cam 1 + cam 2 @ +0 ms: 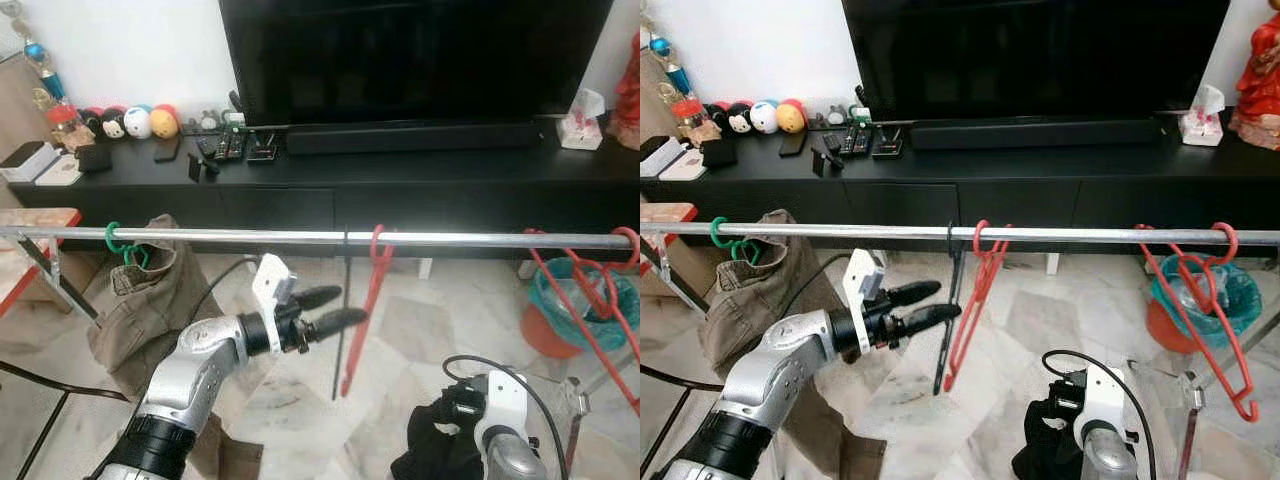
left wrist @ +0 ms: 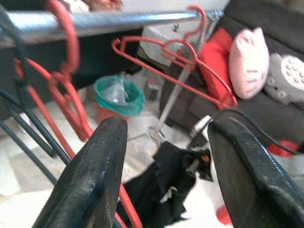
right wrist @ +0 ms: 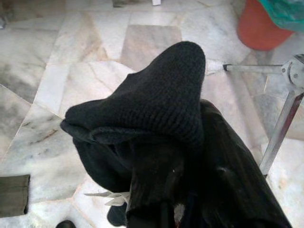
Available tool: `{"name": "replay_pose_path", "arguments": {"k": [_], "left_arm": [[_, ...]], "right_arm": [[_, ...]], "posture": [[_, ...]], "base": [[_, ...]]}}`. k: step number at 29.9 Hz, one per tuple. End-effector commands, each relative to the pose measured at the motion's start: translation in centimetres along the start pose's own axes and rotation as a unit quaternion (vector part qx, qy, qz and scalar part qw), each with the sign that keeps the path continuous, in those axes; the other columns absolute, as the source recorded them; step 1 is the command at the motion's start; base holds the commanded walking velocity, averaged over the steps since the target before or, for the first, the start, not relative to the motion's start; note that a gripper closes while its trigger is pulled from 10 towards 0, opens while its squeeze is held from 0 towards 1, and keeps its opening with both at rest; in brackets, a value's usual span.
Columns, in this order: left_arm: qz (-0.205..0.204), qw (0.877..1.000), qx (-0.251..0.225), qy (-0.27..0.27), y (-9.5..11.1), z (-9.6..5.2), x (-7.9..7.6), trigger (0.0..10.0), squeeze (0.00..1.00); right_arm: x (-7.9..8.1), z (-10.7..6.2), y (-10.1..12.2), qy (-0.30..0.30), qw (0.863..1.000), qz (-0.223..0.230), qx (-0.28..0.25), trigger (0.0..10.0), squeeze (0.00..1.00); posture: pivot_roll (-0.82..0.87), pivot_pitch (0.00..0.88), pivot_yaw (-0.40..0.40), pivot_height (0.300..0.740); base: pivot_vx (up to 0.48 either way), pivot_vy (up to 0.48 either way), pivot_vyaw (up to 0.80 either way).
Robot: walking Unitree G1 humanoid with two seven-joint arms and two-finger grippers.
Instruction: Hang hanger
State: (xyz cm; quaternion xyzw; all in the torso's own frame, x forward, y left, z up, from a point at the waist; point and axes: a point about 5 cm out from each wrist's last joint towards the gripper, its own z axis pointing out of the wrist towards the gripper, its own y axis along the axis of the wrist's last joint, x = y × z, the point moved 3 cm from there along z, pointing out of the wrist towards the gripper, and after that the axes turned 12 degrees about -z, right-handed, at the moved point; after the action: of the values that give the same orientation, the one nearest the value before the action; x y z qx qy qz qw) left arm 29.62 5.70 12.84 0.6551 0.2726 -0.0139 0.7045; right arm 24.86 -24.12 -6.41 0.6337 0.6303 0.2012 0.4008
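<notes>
A silver rail (image 1: pixel 250 237) runs across in front of me. A red hanger (image 1: pixel 372 290) hangs from its middle by the hook, with a thin black hanger (image 1: pixel 343 320) beside it. My left gripper (image 1: pixel 350 304) is open just left of the red hanger, below the rail, with nothing between its fingers. In the left wrist view the open left gripper (image 2: pixel 171 128) points past the red hanger (image 2: pixel 71 109). One more red hanger hangs at the rail's right end. Low on the right, my right gripper (image 1: pixel 489 402) is shut on a black garment (image 3: pixel 156 109) that drapes over its fingers.
Brown trousers (image 1: pixel 140 300) hang on a green hanger (image 1: pixel 120 240) at the rail's left end. Behind the rail stands a black TV cabinet (image 1: pixel 400 185). An orange bin with a green liner (image 1: pixel 560 310) sits on the marble floor at right. A rack leg (image 3: pixel 280 128) stands near my right gripper.
</notes>
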Motion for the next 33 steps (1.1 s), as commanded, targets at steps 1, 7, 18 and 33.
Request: {"name": "replay_pose_path", "arguments": {"k": [1, 7, 18, 33], "left_arm": [[0.016, 0.999, 0.041, 0.010, -1.1, 0.0, 0.1, 10.0, 0.00], [0.036, 0.993, 0.059, 0.097, -1.7, 0.5, 2.1, 10.0, 0.00], [0.033, 0.970, 0.025, 0.238, -0.6, 2.8, 6.0, 10.0, 0.00], [0.014, 0.947, -0.030, 0.320, 1.4, 4.0, 8.5, 10.0, 0.00]], "right_arm": [[0.5, 0.1, 0.4, 0.005, 1.000, 0.003, -0.007, 10.0, 0.00], [0.6, 0.0, 0.4, 0.005, 1.000, 0.001, -0.007, 10.0, 0.00], [0.8, 0.1, 0.5, 0.007, 1.000, 0.002, -0.008, 10.0, 0.00], [0.5, 0.0, 0.2, 0.004, 1.000, 0.001, -0.006, 10.0, 0.00]], "posture": [[-0.01, 0.000, 0.100, 0.740], [-0.01, 0.000, 0.104, 0.740], [-0.02, 0.000, 0.106, 0.740], [-0.03, 0.000, 0.108, 0.740]], "base": [[0.000, 0.000, 0.00], [0.000, 0.000, 0.00], [0.000, 0.000, 0.00], [0.000, 0.000, 0.00]]}}
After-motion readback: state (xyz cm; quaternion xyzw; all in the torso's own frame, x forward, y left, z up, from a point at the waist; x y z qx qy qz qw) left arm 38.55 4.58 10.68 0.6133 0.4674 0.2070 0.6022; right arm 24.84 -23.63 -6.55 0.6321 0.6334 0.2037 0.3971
